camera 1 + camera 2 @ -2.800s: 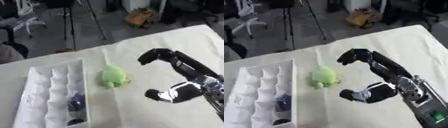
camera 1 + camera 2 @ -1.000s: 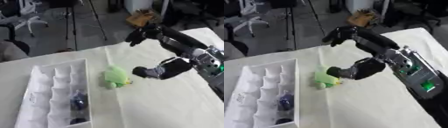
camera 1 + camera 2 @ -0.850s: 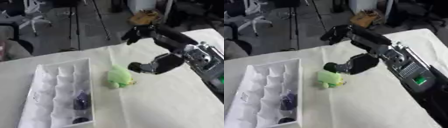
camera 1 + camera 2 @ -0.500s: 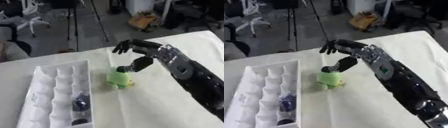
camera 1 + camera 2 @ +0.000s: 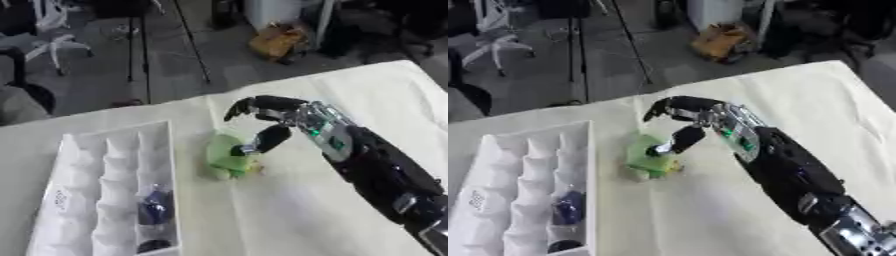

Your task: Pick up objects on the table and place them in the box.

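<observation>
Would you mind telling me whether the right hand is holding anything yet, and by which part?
Nothing is held yet. The right hand arches open over the green toy, its thumb tip not yet touching the toy; the fingers have not closed round it.

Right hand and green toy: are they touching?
Not touching yet. The left eye view shows the right hand's thumb tip over the green toy; the fingers arch above it.

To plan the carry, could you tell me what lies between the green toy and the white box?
Only bare cream tablecloth lies between the green toy and the white box; the left eye view shows this.
</observation>
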You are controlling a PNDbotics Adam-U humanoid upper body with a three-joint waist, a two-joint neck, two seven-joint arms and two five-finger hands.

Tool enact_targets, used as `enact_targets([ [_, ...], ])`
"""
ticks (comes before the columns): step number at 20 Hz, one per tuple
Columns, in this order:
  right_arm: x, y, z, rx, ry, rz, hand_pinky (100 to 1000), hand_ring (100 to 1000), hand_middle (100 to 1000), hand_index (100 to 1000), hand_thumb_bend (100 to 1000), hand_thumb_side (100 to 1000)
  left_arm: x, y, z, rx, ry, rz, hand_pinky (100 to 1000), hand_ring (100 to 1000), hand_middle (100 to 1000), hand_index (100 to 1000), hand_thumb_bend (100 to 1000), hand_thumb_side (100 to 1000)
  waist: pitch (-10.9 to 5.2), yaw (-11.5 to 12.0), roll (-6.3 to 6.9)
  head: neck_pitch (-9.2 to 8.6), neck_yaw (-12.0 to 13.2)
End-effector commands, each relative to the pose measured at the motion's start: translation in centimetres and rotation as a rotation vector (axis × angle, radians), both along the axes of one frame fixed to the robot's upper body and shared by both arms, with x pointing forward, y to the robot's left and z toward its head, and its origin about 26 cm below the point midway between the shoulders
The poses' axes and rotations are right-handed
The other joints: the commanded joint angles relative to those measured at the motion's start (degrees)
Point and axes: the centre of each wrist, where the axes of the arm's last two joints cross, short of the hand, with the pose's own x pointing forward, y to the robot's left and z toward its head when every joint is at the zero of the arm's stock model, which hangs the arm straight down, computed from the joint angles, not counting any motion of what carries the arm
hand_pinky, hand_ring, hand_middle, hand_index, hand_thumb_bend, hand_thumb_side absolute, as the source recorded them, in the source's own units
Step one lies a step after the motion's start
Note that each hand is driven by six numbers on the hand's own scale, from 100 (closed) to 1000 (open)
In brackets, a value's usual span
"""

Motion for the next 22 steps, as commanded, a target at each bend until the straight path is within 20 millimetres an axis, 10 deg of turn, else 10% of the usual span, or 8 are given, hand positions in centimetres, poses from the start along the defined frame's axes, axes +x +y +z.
enact_targets([
  [1, 0.4, -0.3, 0.2, -0.039, -0.012, -0.017, 894, 895, 860, 887, 594, 586, -0.2, 0.1, 0.6, 0.011, -0.02, -0.009, 1000, 907, 806, 760, 738, 594, -1.42, 0.17, 0.36, -0.45, -0.53],
  [11, 0.9, 0.7, -2.6, -0.062, 0.025, -0.018, 814, 805, 824, 869, 607, 590, -0.2, -0.1, 0.5, 0.006, -0.019, -0.021, 1000, 907, 806, 761, 735, 596, -1.53, 0.85, 0.94, -0.62, -1.54],
  [12, 0.9, 0.9, -2.8, -0.057, 0.018, -0.019, 597, 639, 746, 800, 589, 558, -0.2, -0.1, 0.5, 0.006, -0.019, -0.022, 1000, 907, 806, 760, 734, 597, -1.54, 0.86, 0.97, -0.65, -1.6],
  [13, 0.9, 1.0, -3.0, -0.051, 0.007, -0.022, 597, 639, 746, 800, 589, 558, -0.2, -0.1, 0.5, 0.006, -0.018, -0.023, 1000, 907, 806, 760, 734, 597, -1.55, 0.87, 0.99, -0.68, -1.66],
  [14, 0.9, 1.0, -3.1, -0.047, -0.006, -0.025, 317, 455, 589, 654, 467, 473, -0.2, -0.2, 0.5, 0.006, -0.018, -0.024, 1000, 906, 806, 761, 734, 597, -1.55, 0.86, 0.99, -0.75, -1.74],
  [16, 0.9, 1.2, -3.2, -0.037, -0.047, -0.036, 162, 340, 451, 523, 405, 380, -0.2, -0.2, 0.5, 0.005, -0.02, -0.024, 1000, 906, 805, 760, 733, 597, -1.55, 0.78, 0.97, -0.89, -1.82],
  [21, 0.7, 1.3, -3.2, 0.035, -0.168, -0.071, 100, 279, 340, 404, 353, 347, -0.2, -0.2, 0.6, 0.003, -0.02, -0.024, 1000, 906, 805, 761, 730, 598, -1.6, 0.48, 0.84, -1.21, -1.91],
  [22, 0.7, 1.3, -3.1, 0.052, -0.19, -0.073, 100, 276, 342, 401, 202, 502, -0.2, -0.2, 0.6, 0.004, -0.021, -0.024, 1000, 906, 805, 761, 730, 598, -1.62, 0.42, 0.81, -1.3, -1.95],
])
